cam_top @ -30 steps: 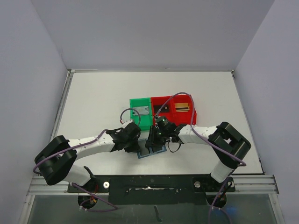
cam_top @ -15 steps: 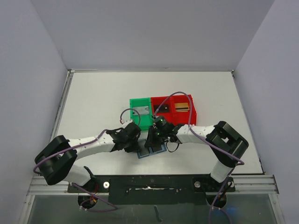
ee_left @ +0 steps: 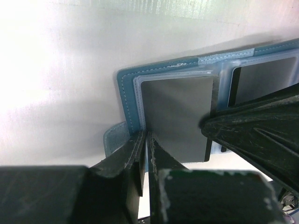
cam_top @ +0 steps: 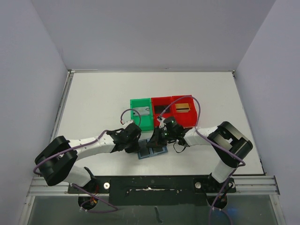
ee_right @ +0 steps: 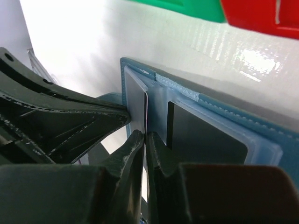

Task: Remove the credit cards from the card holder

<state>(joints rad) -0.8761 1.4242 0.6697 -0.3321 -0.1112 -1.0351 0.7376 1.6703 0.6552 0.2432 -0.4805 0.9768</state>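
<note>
**R jaws just nipped shut on card**

Vs 1 s ago: R gripper (ee_right: pixel 145 135) now pinched thin on edge of grey card (ee_left: pixel 177 116), so pull-out prob next. L gripper (ee_left: pixel 147 137) also closed tight, apparently clamping card holder (cam_top: pixel 152 151) edge. Holder open flat on table (cam_top: pixel 93 103), just in front of green bin (cam_top: pixel 146 123).

No text, brand or number is legible on the card holder (ee_left: pixel 125 98) or its cards (ee_left: pixel 177 116).
</note>
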